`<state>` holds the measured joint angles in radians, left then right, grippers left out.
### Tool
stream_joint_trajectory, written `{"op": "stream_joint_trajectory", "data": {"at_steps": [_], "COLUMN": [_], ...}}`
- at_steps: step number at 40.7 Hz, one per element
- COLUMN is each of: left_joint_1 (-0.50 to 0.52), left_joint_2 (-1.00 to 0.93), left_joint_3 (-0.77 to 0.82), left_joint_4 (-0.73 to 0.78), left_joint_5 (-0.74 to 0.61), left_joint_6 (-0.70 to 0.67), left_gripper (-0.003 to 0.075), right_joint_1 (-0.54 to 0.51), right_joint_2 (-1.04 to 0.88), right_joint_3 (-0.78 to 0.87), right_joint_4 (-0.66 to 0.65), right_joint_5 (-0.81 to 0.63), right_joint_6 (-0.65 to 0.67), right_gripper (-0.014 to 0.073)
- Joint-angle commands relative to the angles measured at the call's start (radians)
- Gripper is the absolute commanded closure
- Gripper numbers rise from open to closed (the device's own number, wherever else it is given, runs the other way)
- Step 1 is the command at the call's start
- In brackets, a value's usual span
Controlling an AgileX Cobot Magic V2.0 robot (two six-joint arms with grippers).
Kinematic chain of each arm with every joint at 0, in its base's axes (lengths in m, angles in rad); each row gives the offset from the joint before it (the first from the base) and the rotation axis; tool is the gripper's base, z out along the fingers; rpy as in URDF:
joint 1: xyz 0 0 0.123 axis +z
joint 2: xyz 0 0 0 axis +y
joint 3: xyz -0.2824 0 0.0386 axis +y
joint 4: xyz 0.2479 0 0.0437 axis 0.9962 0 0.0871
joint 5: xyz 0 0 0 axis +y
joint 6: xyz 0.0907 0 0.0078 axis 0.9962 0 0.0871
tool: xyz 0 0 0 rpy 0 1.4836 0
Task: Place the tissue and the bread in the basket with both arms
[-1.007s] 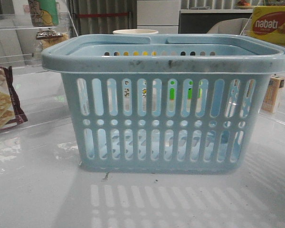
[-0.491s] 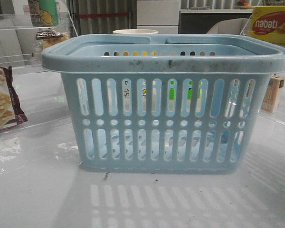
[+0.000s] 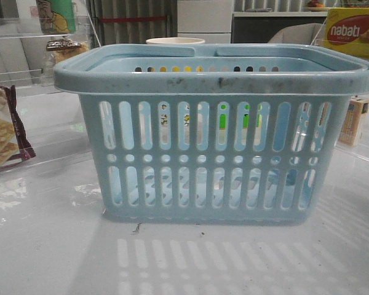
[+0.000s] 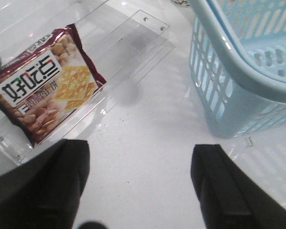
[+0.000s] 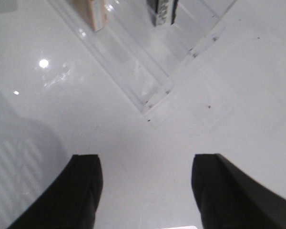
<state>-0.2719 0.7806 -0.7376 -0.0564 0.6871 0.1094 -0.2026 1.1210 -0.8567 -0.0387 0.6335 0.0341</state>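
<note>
We keep both the left gripper (image 4: 138, 191) and the right gripper (image 5: 145, 191) wide and empty; the large light-blue slotted plastic basket (image 3: 215, 74) stands mid-counter, while tissue and bread seem out of view, so we search the counter's side edges first.

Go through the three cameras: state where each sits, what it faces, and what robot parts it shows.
Front view: low at table height, facing the basket side-on; no robot parts visible.
Left wrist view: on the left arm, looking down at the cracker packet and a basket corner; left gripper open.
Right wrist view: on the right arm, looking down at clear holders on the table; right gripper open.
Shared: front and left wrist views both show basket and cracker packet.
</note>
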Motion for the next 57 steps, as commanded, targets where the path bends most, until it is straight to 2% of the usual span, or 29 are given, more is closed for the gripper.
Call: {"op": "stream_joint_trajectory", "data": {"at_steps": [1, 16, 26, 34, 37, 42, 45, 48, 57], "left_joint_1": [-0.021, -0.021, -0.021, -0.021, -0.021, -0.021, -0.021, -0.021, -0.021], "left_joint_2": [-0.002, -0.002, -0.002, -0.002, -0.002, -0.002, -0.002, -0.002, -0.002], "left_joint_3": [-0.033, -0.033, -0.033, -0.033, -0.033, -0.033, -0.033, -0.033, -0.033], "left_joint_4": [-0.009, -0.009, -0.009, -0.009, -0.009, -0.009, -0.009, -0.009, -0.011], "left_joint_5": [-0.078, -0.078, -0.078, -0.078, -0.078, -0.078, -0.078, -0.078, -0.078], "left_joint_6": [0.001, 0.001, 0.001, 0.001, 0.001, 0.001, 0.001, 0.001, 0.001], "left_gripper": [0.0213, 0.0213, 0.0213, 0.0213, 0.0213, 0.0213, 0.0213, 0.0213, 0.0213], "right_joint_1": [-0.024, -0.024, -0.024, -0.024, -0.024, -0.024, -0.024, -0.021, 0.011], "right_joint_2": [0.056, 0.361, 0.522, 0.612, 0.630, 0.632, 0.618, 0.590, 0.457], "right_joint_3": [-0.096, -0.304, -0.358, -0.367, -0.367, -0.367, -0.367, -0.367, -0.367], "right_joint_4": [0.008, 0.021, 0.020, -0.030, -0.031, -0.031, -0.031, -0.031, -0.028], "right_joint_5": [-0.089, -0.295, -0.429, -0.527, -0.547, -0.566, -0.565, -0.552, -0.449], "right_joint_6": [0.002, 0.000, -0.012, -0.014, -0.014, -0.014, -0.014, -0.014, -0.014], "right_gripper": [0.0074, 0.0074, 0.0074, 0.0081, 0.0142, 0.0366, 0.0436, 0.0464, 0.0464]}}
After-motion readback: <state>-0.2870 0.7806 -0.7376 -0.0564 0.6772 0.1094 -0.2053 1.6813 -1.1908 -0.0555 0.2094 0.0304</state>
